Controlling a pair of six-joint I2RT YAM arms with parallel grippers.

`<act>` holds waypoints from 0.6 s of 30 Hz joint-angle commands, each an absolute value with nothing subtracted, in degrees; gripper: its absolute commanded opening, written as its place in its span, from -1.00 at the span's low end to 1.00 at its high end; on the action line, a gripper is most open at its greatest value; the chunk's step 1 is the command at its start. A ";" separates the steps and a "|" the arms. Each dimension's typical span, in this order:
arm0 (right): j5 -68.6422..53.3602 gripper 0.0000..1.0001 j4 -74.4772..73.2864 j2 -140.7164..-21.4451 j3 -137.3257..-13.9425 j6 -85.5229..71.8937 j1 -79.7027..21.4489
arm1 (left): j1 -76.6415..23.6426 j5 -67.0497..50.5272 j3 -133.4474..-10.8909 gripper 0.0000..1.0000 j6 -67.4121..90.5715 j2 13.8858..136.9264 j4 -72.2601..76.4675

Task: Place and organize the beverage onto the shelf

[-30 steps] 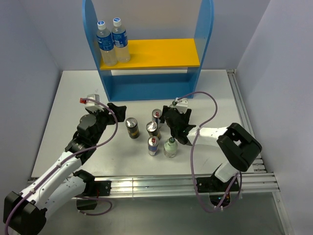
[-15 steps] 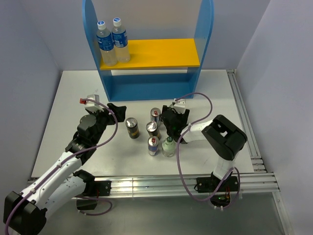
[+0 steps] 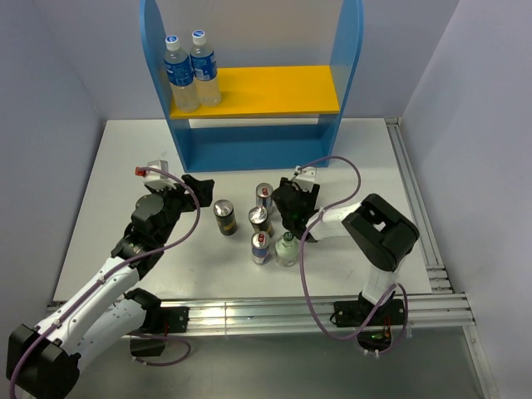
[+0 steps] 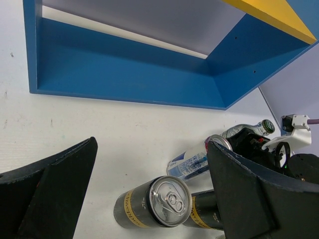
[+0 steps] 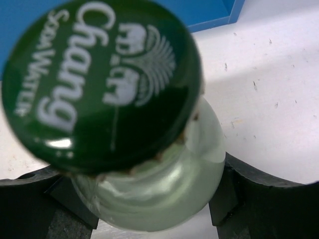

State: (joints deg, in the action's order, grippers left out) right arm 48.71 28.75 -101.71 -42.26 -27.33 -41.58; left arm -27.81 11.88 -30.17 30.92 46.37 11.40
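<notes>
Looking down your right wrist camera, you see the green-capped Chang soda water bottle [image 5: 114,109] standing upright between the fingers of the right gripper [image 5: 142,199]; you cannot tell whether they press on the glass. Your left gripper [image 4: 152,145] gapes wide, well above the table [image 4: 75,119], with a dark gold-topped can [image 4: 152,206] lower down ahead, before the blue shelf [image 4: 124,64].

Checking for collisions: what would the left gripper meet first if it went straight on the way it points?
Probably the blue shelf, standing just ahead, in line with the left gripper's open jaws; how far off is unclear.
</notes>
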 commanded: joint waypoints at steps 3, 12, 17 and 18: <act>53.35 -1.00 22.16 -95.20 -45.79 -30.50 -41.92 | -27.42 12.22 -29.88 0.96 31.38 46.41 13.19; 54.58 -1.00 2.57 -75.70 -56.93 -24.00 -43.24 | -27.42 12.31 -30.50 0.95 31.11 46.14 11.78; 54.06 -1.00 0.44 -70.84 -65.11 -15.74 -43.16 | -27.33 11.95 -30.41 0.96 31.20 46.41 12.04; 53.62 -1.00 0.44 -70.93 -68.61 -14.51 -43.15 | -27.42 11.87 -30.50 0.96 31.20 46.41 11.87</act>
